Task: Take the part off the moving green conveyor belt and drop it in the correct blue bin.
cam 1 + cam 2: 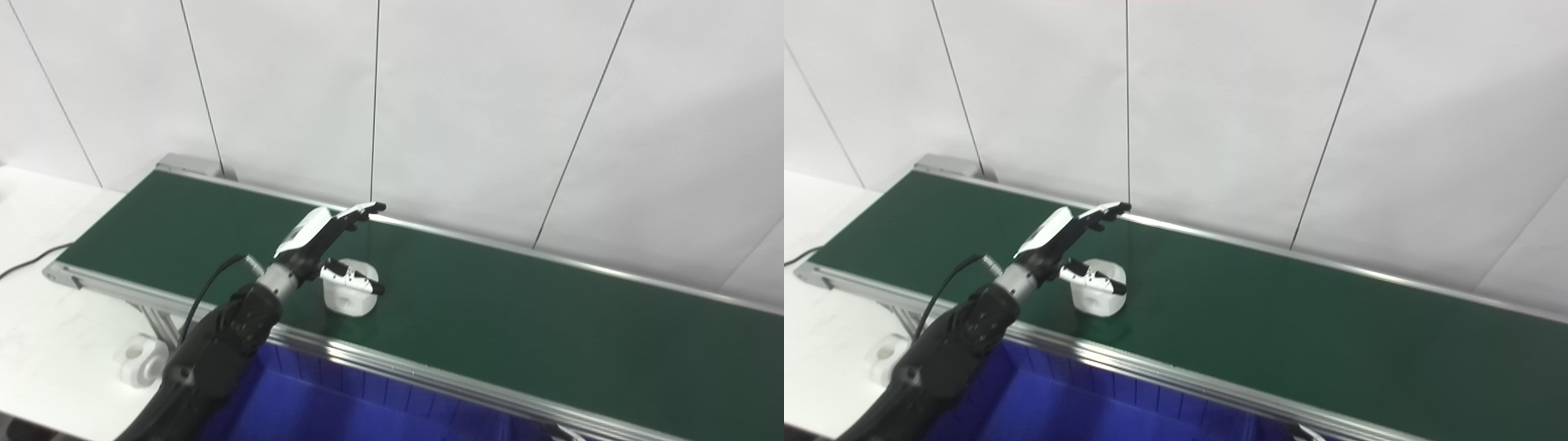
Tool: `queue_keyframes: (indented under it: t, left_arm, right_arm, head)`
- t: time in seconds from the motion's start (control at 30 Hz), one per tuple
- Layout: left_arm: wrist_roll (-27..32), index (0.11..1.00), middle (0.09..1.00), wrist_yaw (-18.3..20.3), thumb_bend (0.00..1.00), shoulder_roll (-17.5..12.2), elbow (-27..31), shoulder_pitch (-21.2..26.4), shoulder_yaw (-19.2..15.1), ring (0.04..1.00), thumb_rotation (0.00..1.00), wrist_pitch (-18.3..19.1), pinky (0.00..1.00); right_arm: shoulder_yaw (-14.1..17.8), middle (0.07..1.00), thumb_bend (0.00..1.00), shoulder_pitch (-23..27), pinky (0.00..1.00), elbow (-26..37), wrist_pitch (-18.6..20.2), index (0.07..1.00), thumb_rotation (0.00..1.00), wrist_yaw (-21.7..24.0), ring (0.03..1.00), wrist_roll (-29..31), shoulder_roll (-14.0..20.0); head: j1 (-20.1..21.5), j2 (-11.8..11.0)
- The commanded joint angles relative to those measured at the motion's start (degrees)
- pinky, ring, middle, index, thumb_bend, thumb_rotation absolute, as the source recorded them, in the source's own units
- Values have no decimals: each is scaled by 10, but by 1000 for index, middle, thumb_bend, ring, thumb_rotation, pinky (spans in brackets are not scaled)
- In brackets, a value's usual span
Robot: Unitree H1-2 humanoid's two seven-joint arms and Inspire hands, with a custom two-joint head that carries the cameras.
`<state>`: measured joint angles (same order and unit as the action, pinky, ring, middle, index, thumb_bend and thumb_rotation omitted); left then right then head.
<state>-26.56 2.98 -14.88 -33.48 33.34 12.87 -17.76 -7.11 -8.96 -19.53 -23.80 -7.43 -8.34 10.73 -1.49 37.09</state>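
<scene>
Left hand [324,245], entering on a dark arm from the lower left, is raised over the green conveyor belt [520,312] with its fingers [358,214] extended and spread toward the far rail and its thumb [355,282] held apart below them; the hand is unclenched and grasps nothing. Directly beneath the span between fingers and thumb, the white part [352,294] sits on the belt surface, close to the near rail. The thumb crosses in front of the part's upper edge; whether it touches the part cannot be determined from either view. The fingers pass above the part and are clear of it.

Below and in front of the hand, past the near aluminium rail [429,373] of the conveyor, lies the blue bin [343,404], its ribbed inner wall visible; the forearm passes over its left corner. To the left of the arm, beyond the belt's end, a white table [55,343] carries a second white part [142,361] with a round hole, standing beside the conveyor's leg frame. A black cable [27,260] runs across the table farther to the left. Behind the hand, beyond the far rail, rises a white panelled wall [490,110]. A bit of the right hand appears at the bottom edge, right of centre, in both views.
</scene>
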Motion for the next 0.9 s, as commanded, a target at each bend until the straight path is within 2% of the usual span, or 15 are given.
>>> queue_keyframes:
  t: [0.0,0.17,0.33,0.47,0.7,0.83,0.87]
  left_arm:
    - [-11,892,899,-13,761,-9,-1,40,4,849,229,-5,746]
    - [-23,903,902,-6,771,-10,-26,56,18,838,212,10,739]
    - [-62,925,929,8,795,-13,-33,68,49,900,233,51,808]
    - [-66,915,934,20,805,-9,-44,73,62,912,145,66,830]
    - [-50,890,911,34,819,10,-88,79,73,876,14,71,790]
    - [-42,858,879,34,813,19,-103,78,72,847,0,64,769]
    - [-42,810,828,22,773,23,-111,77,72,804,0,56,742]
  right_arm:
    - [6,710,570,4,572,13,-31,769,358,-2,657,0,0]
    - [8,705,596,6,562,11,-31,765,419,-2,653,3,-1]
    - [11,712,575,4,571,13,-30,770,427,5,662,7,-2]
    - [13,713,578,4,581,13,-31,773,458,10,670,7,1]
    - [16,710,578,4,578,12,-31,773,454,12,664,10,2]
    - [18,711,583,3,585,12,-31,776,461,17,668,16,1]
    - [19,710,584,3,585,12,-31,776,459,18,668,17,1]
  head:
    - [-3,2]
    - [-7,4]
    - [-11,6]
    - [-15,6]
    - [-16,9]
    - [-16,9]
    - [-16,9]
